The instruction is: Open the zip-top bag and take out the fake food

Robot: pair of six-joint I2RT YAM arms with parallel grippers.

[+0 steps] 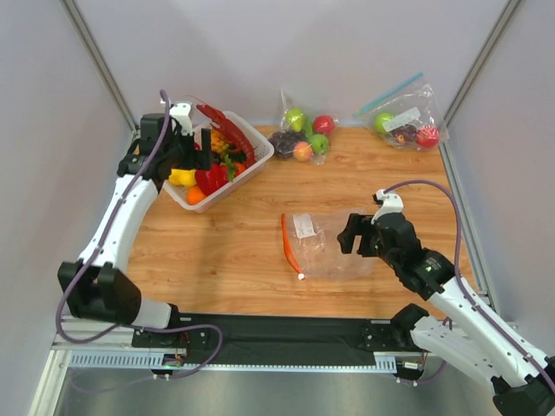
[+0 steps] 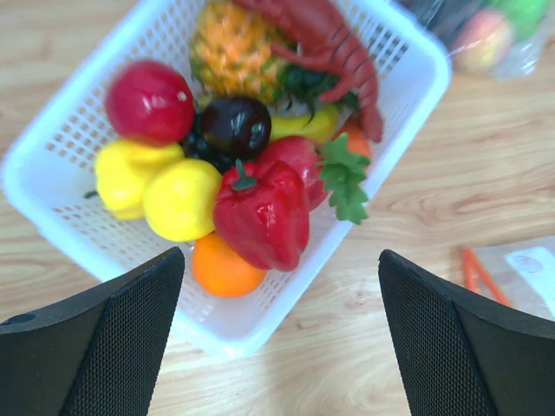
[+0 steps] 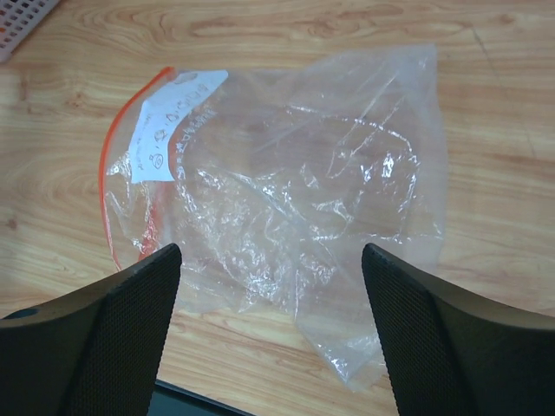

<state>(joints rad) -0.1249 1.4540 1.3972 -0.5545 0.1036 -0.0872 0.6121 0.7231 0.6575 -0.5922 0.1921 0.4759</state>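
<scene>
The zip-top bag lies flat and empty on the table's middle, orange-red zip strip on its left edge, white label beside it. My right gripper is open well above the bag, holding nothing. The dark-red lobster, the red pepper and a fruit's green leafy top lie in the white basket with other fruit. My left gripper is open and empty, just above the basket's near corner.
A pineapple, yellow lemons, an orange and a red apple share the basket. A clear bag of apples and grapes and a blue-zip bag lie along the back edge.
</scene>
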